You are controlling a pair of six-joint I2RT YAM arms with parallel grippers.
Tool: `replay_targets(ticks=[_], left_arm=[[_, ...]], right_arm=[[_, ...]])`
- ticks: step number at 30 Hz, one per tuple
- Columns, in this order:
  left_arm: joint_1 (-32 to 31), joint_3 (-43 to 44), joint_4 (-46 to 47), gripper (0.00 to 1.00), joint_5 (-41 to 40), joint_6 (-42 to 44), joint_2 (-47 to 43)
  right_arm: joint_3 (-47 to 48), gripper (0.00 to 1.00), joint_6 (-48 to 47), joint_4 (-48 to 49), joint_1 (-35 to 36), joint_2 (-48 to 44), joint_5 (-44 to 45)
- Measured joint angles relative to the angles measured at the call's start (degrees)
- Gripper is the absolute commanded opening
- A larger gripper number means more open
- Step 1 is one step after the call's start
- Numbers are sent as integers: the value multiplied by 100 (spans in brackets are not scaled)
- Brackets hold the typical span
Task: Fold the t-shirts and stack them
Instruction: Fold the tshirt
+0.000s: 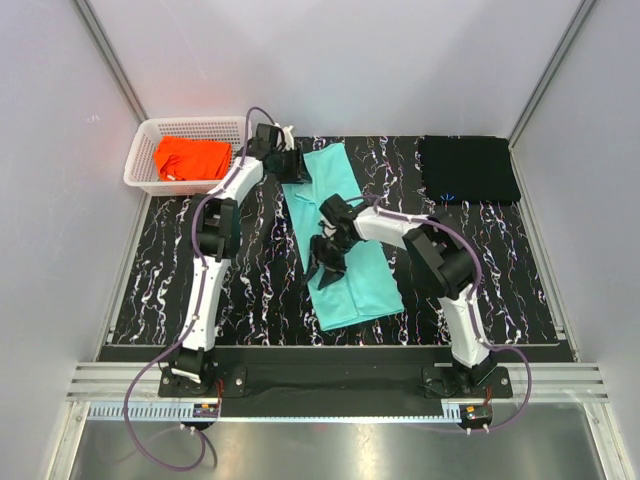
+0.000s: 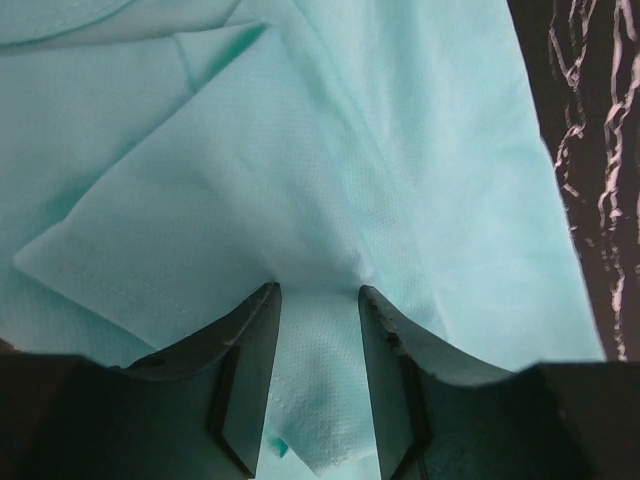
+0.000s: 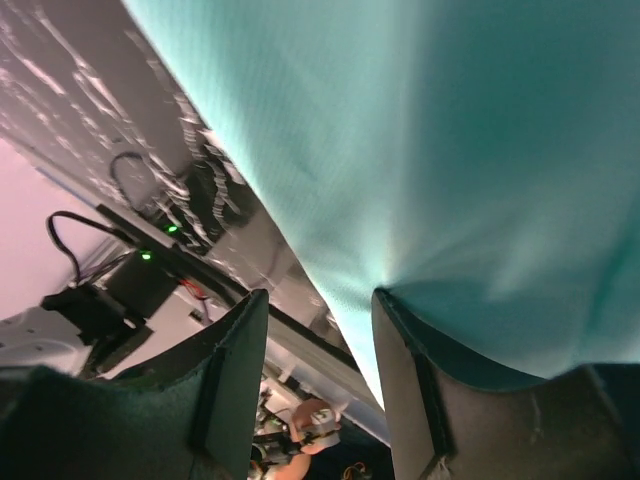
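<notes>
Shirt in work: mint-teal shirt (image 1: 355, 295) lies mid-table as a long narrow strip running far to near. Its sides look already turned in, and a sleeve fold shows in the left wrist view.
Left gripper (image 1: 290, 165): at the strip's far end, part open over a tuck of the cloth. The cloth between its fingers (image 2: 245, 370) lies smooth, so I judge it is not gripping that end.
Right gripper (image 1: 328, 262): at the strip's left edge, near the middle. Cloth drapes over one finger (image 3: 415, 400) and is raised off the table, but background shows through the gap, so I cannot tell whether it bites.
Step, as judged: a crosswise fold, one arm at the end and the other near the crease line.
Black shirt (image 1: 468, 168): folded flat at the far right, well apart; likely the stack's base.
Orange shirt (image 1: 190, 158): bunched in the basket (image 1: 138, 165) at far left, not yet folded.
Tabletop (image 1: 260, 290): black, white-veined, beneath everything.
</notes>
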Motion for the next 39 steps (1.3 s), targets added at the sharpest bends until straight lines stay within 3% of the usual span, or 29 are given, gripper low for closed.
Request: replay_targets(ticks=[11, 18, 26, 31, 36, 39], left_arm=[[149, -101, 575, 47, 546, -400, 94], [229, -879, 439, 52, 590, -544, -774], [170, -2710, 422, 51, 481, -640, -3204], [-538, -4693, 424, 50, -37, -695, -4800], [-1694, -6725, 358, 45, -426, -997, -5737], [-2129, -7648, 481, 37, -494, -1305, -5971]], right_arm=[[437, 54, 688, 555, 494, 313, -341], [223, 56, 527, 404, 400, -278, -302], [-800, 57, -15, 70, -339, -1781, 136], [-1845, 54, -334, -216, -813, -2400, 562], [-2371, 32, -691, -413, -1115, -2745, 1021], [-2459, 26, -844, -444, -1231, -2868, 1158]])
